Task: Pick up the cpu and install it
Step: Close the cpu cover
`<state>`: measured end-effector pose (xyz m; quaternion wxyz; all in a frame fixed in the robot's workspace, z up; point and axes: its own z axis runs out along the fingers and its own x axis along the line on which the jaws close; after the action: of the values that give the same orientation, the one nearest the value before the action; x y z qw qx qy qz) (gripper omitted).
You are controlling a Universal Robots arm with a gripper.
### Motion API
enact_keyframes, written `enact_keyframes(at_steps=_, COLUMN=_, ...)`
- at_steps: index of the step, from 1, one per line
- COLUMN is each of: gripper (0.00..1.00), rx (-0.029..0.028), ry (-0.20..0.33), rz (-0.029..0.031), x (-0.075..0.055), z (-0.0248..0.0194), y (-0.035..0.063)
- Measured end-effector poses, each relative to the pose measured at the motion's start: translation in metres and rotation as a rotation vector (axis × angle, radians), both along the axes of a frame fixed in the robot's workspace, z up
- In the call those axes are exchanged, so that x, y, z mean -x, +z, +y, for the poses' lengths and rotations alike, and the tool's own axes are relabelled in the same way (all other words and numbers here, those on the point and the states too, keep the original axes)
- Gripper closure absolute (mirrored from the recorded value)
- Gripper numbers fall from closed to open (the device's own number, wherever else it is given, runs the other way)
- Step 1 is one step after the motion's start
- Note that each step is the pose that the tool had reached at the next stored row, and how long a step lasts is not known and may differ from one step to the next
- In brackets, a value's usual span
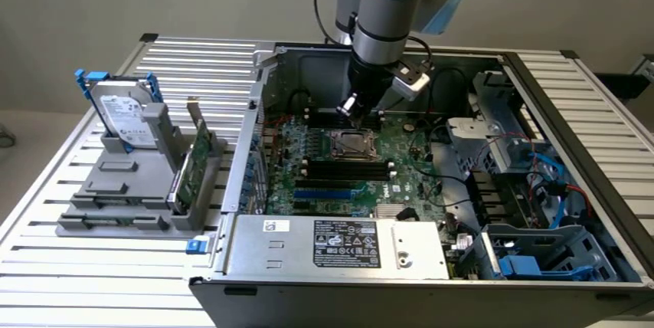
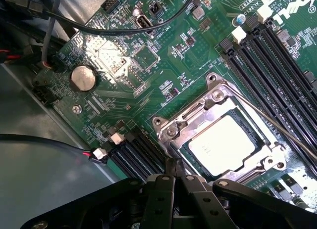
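Item: cpu [image 2: 218, 142], seated in the socket frame [image 2: 198, 121] on the green motherboard [image 2: 148, 90] (silvery top facing up). Just beside the frame's edge: gripper [image 2: 174, 165], fingers pressed together, holding nothing.

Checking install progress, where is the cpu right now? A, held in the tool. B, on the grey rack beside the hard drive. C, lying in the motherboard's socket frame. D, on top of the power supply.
C: the cpu lies flat inside the socket frame, and the shut tool beside it holds nothing.
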<state>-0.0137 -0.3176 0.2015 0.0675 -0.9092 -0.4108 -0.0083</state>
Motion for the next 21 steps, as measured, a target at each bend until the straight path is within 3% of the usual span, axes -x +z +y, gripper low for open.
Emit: enact_keyframes(at_steps=21, gripper=0.89, rx=0.0013, ry=0.001, rz=0.0024, x=0.0001, z=0.0084, y=0.0000)
